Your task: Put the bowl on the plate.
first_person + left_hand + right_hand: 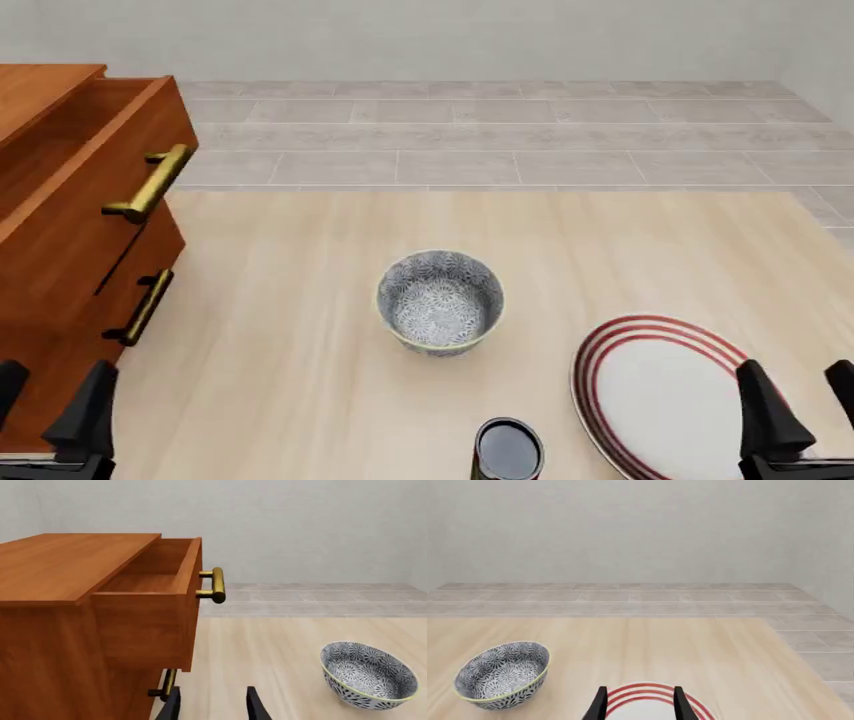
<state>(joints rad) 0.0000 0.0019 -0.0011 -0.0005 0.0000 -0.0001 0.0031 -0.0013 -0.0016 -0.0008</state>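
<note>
The bowl [441,301], deep and covered in a blue-grey floral pattern with a pale rim, stands upright on the table's middle; it also shows as the bowl [368,675] and the bowl [502,674] in the wrist views. The plate [661,395], white with red rings, lies at the near right, partly seen as the plate [642,703]. My right gripper [803,400] hangs open over the plate's right edge, its fingertips [680,702] framing the plate. My left gripper [51,400] is open at the near left, beside the cabinet, with empty fingers [256,707].
A wooden cabinet [67,240] with brass handles stands at the left, its top drawer [153,597] pulled out. A small dark can [507,450] sits at the table's near edge, between the bowl and the plate. A tiled floor lies beyond the table's far edge.
</note>
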